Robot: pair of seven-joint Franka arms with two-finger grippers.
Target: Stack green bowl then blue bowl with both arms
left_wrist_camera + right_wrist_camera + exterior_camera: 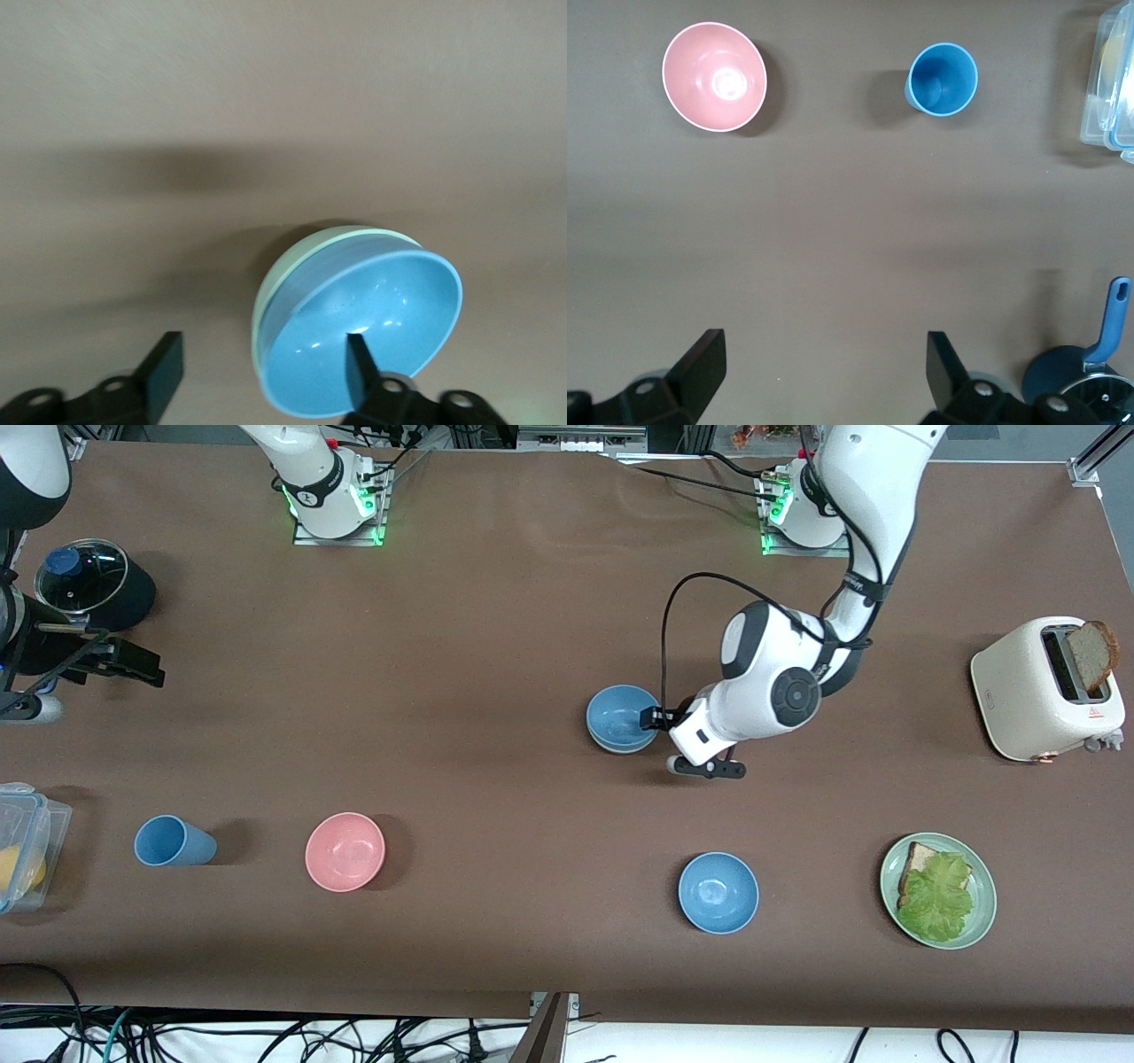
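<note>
1. Counted: two blue bowls, one green bowl (266,297), one pink bowl (345,851), one blue cup (174,841), one plate (982,886).
2. The stacked blue bowl (622,718) sits mid-table inside the green bowl, whose rim shows best in the left wrist view; the second blue bowl (718,892) lies nearer the front camera's edge.
3. The right gripper (824,359) waits at the right arm's end of the table, jaws released.
4. The left gripper (261,367), forearm bent low, has its jaws released above the stack, clear of the blue bowl.
</note>
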